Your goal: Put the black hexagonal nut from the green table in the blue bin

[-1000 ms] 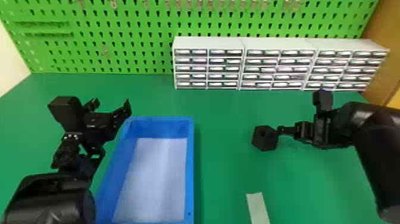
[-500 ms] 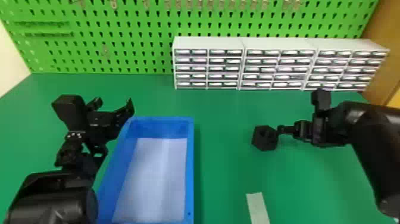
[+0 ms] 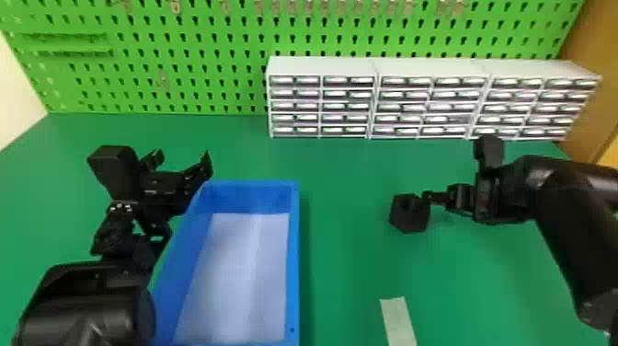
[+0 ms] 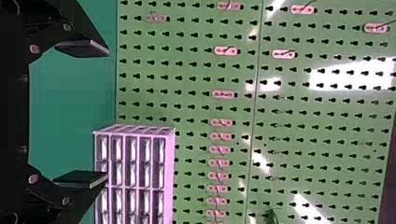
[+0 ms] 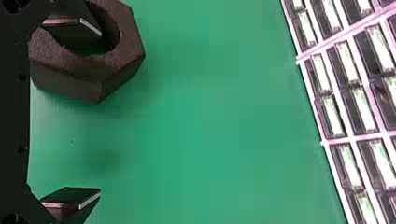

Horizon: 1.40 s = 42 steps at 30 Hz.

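Bin first: I have the blue rectangular plastic bin (image 3: 248,197) on the left part of the green table (image 3: 345,184), its pale floor showing between blue walls. The small-drawer cabinets with white frames (image 3: 322,66) line the table's back right, against the green perforated pegboard (image 3: 193,87). The black hexagonal nut (image 3: 407,222) sits on the table, right of the bin, a stretch of green top between it and the bin's right wall. A pale flat strip (image 3: 397,317) lies nearer me, between the two. My black right gripper (image 3: 430,198) is at the nut; in its wrist view the fingers stand wide apart — one over the nut's hole, contact uncertain, the other well off to the side. My black left gripper (image 3: 183,158), fingers spread too, is by the bin's far left corner; I can't tell whether it touches the rim.
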Motion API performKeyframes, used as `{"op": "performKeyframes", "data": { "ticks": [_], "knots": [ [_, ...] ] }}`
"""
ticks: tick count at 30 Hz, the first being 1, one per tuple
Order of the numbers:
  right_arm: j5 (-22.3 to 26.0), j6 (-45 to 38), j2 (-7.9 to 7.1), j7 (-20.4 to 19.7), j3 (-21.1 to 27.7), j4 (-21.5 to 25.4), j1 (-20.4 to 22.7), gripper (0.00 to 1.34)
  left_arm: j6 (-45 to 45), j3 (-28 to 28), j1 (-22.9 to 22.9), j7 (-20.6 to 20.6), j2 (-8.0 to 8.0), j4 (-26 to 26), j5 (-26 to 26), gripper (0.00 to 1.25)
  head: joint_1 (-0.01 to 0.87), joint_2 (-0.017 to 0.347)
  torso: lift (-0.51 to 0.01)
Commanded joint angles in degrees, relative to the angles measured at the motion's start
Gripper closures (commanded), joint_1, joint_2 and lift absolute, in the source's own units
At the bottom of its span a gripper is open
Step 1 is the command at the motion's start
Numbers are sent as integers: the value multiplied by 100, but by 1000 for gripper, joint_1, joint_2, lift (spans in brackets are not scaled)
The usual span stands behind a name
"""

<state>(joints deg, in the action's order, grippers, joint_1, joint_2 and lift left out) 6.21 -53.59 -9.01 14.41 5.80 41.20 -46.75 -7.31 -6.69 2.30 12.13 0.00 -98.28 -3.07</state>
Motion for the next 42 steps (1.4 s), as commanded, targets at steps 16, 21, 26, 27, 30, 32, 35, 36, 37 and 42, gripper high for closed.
{"op": "performKeyframes", "data": {
  "ticks": [16,21,26,27,30,32,35,36,37,42],
  "knots": [
    [153,103,66,0,26,-192,167,196,63,19,43,0,-15,46,-18,334,686,51,-97],
    [179,156,57,0,79,-192,193,719,72,19,34,0,-15,46,-27,334,686,51,-97],
    [170,138,57,0,53,-183,193,845,72,19,34,0,-15,46,-35,334,686,51,-97],
    [170,138,48,0,44,-183,193,846,81,10,25,0,-15,46,-35,334,686,51,-97],
    [179,112,48,0,61,-183,193,914,90,10,16,0,-15,46,-44,334,686,51,-97],
    [179,94,48,0,79,-183,193,953,90,10,16,0,-15,46,-44,334,686,51,-97],
    [170,94,48,0,88,-139,228,973,90,10,16,0,-15,46,-44,334,686,51,-97],
    [170,94,48,0,88,-121,237,996,90,10,16,0,-15,46,-44,334,686,51,-97],
    [170,94,48,0,88,-112,237,1027,90,1,7,0,-15,46,-44,334,686,51,-97],
    [205,94,22,0,26,-25,290,1033,90,10,-1,0,-15,46,-53,334,686,51,-97]
  ]
}}
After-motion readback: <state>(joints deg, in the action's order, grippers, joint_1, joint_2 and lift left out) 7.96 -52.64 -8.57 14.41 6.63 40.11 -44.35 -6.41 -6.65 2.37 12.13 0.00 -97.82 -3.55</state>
